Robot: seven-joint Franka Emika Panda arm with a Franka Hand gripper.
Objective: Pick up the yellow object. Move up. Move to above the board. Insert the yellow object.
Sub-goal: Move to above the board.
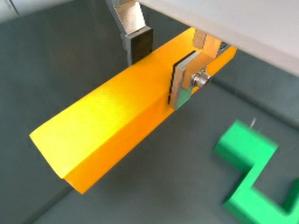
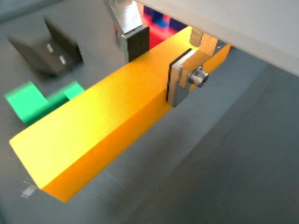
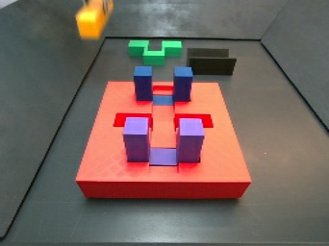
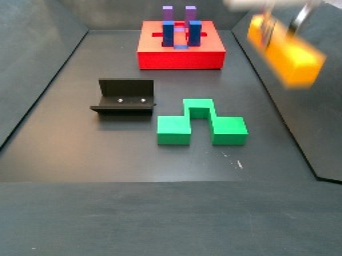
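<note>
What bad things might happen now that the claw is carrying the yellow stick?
The claw grips the yellow object near its middle, but the free ends might tilt or slip. In a side view the bar hangs off to the side of the board, not yet above it. On the way down, it might bump the purple and blue posts.

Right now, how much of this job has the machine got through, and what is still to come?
Picking up looks done: the gripper has its jaws shut on the yellow object, which hangs off the floor in a side view. In hand is carrying it over; it is beside the board, not above it. Left: insertion. The board's slots show nothing yellow.
</note>
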